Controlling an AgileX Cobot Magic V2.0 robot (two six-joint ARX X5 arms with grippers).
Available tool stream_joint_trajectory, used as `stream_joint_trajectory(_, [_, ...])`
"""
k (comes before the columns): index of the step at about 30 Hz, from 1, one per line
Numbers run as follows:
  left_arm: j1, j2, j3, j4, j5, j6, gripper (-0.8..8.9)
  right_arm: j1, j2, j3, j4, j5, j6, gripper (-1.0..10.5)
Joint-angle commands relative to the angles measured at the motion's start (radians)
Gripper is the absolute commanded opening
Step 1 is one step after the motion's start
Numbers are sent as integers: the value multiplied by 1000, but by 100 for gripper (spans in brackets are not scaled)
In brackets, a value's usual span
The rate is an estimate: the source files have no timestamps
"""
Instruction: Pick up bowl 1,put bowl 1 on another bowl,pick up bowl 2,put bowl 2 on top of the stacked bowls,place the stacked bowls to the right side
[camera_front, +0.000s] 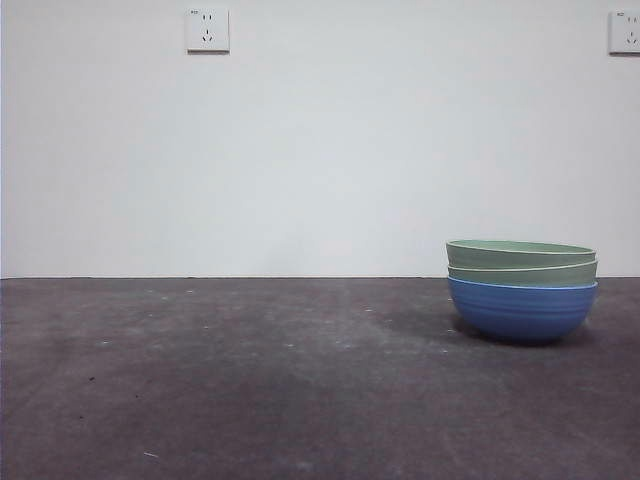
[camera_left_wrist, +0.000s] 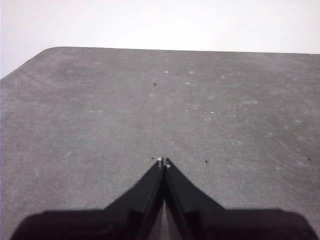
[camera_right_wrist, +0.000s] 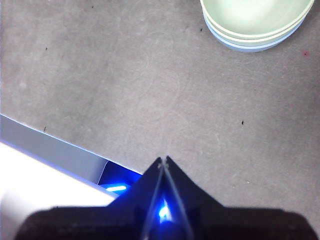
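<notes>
Bowls sit nested as one stack (camera_front: 522, 290) on the dark grey table (camera_front: 250, 380), at the right of the front view. Landmark: that stack. Blue ridged bowl (camera_front: 522, 310) at the bottom, resting on the tabletop; two pale green bowls inside it, lower green bowl (camera_front: 522, 273) showing only a band of rim, upper green bowl (camera_front: 520, 252) on top. Top rim tilted slightly down to the right, stack upright.

Front view: side profile of the stack, ridges on the blue wall, shadow at its foot. No arm in this view. White wall behind, one wall socket (camera_front: 207, 30) high and well left of the stack, another socket (camera_front: 625, 32) above it at the frame's right edge.

Right wrist view: the stack (camera_right_wrist: 255, 25) seen from above, partly cut by the frame; pale green interior, blue rim (camera_right_wrist: 250, 47) showing only as a thin crescent. Right gripper (camera_right_wrist: 163, 161) well apart from the stack, over bare table, jaws pressed together tip to tip, holding nothing. Table edge and a blue glow show near it.

Left wrist view: no stack visible, only tabletop, its far rounded corner and white wall. Left gripper (camera_left_wrist: 163, 162) also closed tip to tip, empty.
</notes>
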Motion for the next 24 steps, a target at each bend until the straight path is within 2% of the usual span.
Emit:
stream_joint_trajectory(1, [2,-3,-13,-2,6,-8,0,1,-1,-11,3,2,-5,2])
stream_joint_trajectory(13, [2,-3,-13,-2,6,-8,0,1,-1,-11,3,2,-6,2])
stream_joint_trajectory(18, [2,-3,-13,-2,6,-8,0,-3,-3,-11,27,10,-50,2])
stream_joint_trajectory(21, [2,-3,-13,-2,6,-8,0,-40,-40,-16,133,4,-49,2])
stream_joint_trajectory(24, [2,-3,-13,-2,6,-8,0,-79,-130,-67,335,-14,-38,2])
